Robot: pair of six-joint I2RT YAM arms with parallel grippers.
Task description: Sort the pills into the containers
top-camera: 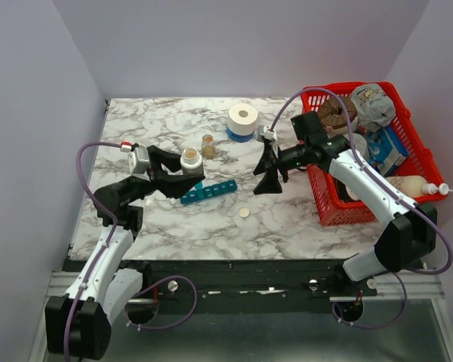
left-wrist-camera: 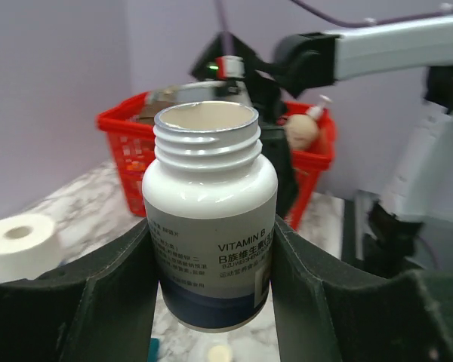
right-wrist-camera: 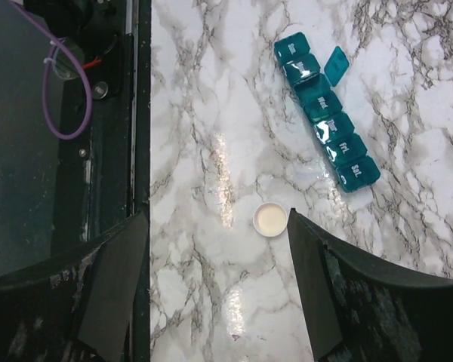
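left pincer (left-wrist-camera: 211, 249): partly open, clamped on the white plastic bottle (left-wrist-camera: 210, 181), one finger on each side of its lower body; bottle upright, cap off.
bottle label: we read "VITAMIN B", then Chinese characters starting "B"; the smaller print is too fine, and the fingers cover the label's edges.
bottle inside: only the pale inner neck shows; anything deeper is hidden.
pills: we cannot make any out in any view.
right pincer (right-wrist-camera: 217, 241): wide open, nothing held, hanging above the desk (right-wrist-camera: 211, 113).
containers: long teal-blue plastic pill organizer strip (right-wrist-camera: 326, 121) lying flat on the desk, just beside the held bottle in the top view; one lid near its far end stands open.
strip lettering: "Fri." and "Sat." read on the nearest two lids; the rest is too small.
round white cap (right-wrist-camera: 271, 219): open side up on the desk, near the strip, apart from it.
red mesh basket (top-camera: 328, 204): at the desk's right edge; contents piled, hard to tell.
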